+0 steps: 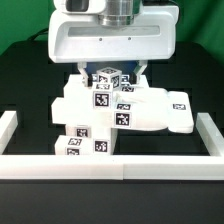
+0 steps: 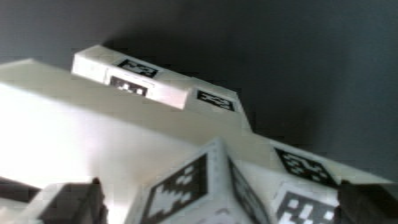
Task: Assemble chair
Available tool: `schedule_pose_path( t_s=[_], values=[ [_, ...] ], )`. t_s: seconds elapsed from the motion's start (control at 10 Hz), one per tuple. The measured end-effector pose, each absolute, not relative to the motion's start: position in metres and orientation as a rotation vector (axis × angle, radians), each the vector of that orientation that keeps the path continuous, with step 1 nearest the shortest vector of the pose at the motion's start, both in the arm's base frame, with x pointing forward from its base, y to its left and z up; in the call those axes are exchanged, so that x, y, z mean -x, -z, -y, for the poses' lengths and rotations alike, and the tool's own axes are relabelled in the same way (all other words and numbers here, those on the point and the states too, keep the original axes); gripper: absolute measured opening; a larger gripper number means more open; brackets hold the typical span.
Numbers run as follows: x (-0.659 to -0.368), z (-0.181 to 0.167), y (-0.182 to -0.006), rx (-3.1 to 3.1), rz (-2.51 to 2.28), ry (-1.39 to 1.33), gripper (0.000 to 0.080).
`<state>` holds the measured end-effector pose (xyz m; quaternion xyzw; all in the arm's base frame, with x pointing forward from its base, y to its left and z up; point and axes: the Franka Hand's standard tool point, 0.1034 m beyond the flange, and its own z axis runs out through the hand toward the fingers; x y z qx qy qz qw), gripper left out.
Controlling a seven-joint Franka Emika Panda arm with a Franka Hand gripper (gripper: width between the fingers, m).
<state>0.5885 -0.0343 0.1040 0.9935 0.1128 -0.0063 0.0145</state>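
Wrist view: fingers [image 2: 68, 200] spread wide, pinching nothing; gripper [image 1: 108, 72] hangs over the far end of the chair [image 1: 115, 110] parts. Small tagged block [image 1: 108, 80] sits directly below, between the fingers. Flat slabs extend toward the near wall [image 1: 110, 167], long axis roughly left-right in the exterior view. Judged: close now.

No readable text or numbers; only black-and-white marker tags [image 1: 101, 99] on the chair parts [image 1: 150, 112].

one chair [image 1: 110, 108] cluster, one border wall [image 1: 110, 165]
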Motion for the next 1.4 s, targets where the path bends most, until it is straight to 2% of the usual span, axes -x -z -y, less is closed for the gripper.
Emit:
schedule_pose_path(
  t_s=[0.4, 0.6, 0.7, 0.8, 1.1, 1.4],
  values=[
    [-0.5881, 0.0394, -0.1034, -3.031, -0.702, 0.028, 0.0649],
    [-0.5877, 0.0388, -0.1023, -3.030, -0.710, 0.031, 0.0389],
    [-0.5878, 0.0392, -0.1025, -3.030, -0.709, 0.030, 0.0389],
    [-0.5879, 0.0394, -0.1025, -3.034, -0.693, 0.030, 0.0268],
    [-0.5877, 0.0395, -0.1026, -3.071, -0.520, 0.028, 0.0268],
    [-0.5875, 0.0401, -0.1023, -3.121, 0.068, 0.023, 0.0268]
  ],
)
